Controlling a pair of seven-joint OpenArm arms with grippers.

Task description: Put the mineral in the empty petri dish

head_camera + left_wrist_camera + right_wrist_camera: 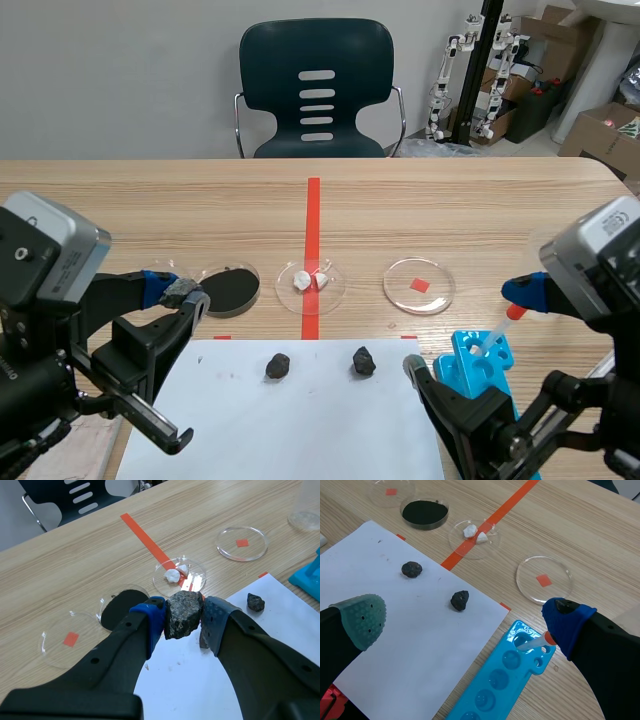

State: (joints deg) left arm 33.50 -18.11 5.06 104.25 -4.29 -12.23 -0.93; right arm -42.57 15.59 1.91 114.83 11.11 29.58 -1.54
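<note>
My left gripper [183, 619] is shut on a grey speckled mineral [183, 614], held above the white paper's [200, 680] far left corner; in the scene view the gripper [186, 294] hangs in front of the black-powder dish [229, 288]. One empty petri dish [70, 639] with a red square under it lies beside the left finger. A second empty dish [419, 285] lies right of centre. My right gripper [465, 614] is open near the paper's right edge, by the blue well rack.
A dish with white pieces [311, 282] sits on the red tape line. Two dark rocks [278, 365] [364, 361] lie on the paper. A blue well rack [480, 365] holding a red-capped tube [505, 325] lies by the right arm. A chair [316, 90] stands behind the table.
</note>
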